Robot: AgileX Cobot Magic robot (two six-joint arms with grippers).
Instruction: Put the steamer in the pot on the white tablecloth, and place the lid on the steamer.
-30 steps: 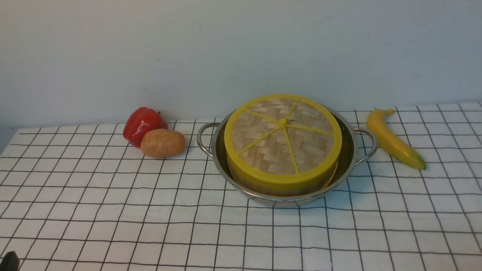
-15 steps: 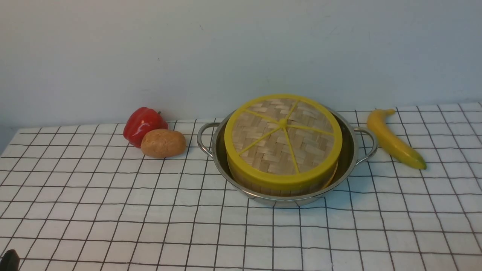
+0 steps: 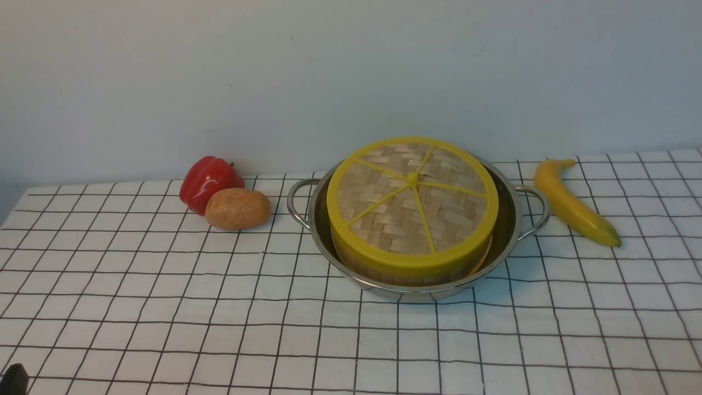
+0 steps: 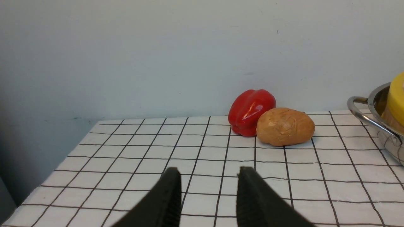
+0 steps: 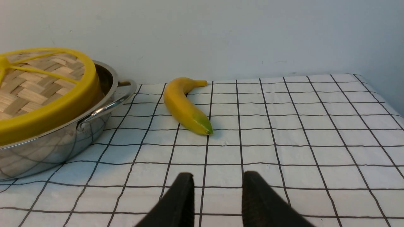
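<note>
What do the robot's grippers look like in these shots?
Only the fingers show. The left gripper and right gripper each have two matte black, tapered fingers with fine ridges on the inner faces. No cables, markings or arm links are visible.

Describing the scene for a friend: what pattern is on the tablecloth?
White tablecloth with a thin black grid of squares, clearest in the front view.

steamer [image 3: 408, 272]: mostly hidden under lid [image 3: 411, 204], contents unseen
pot [image 4: 380, 121]: cut off at left wrist view's edge
left hand [image 3: 13, 379]: only a dark corner in front view
</note>
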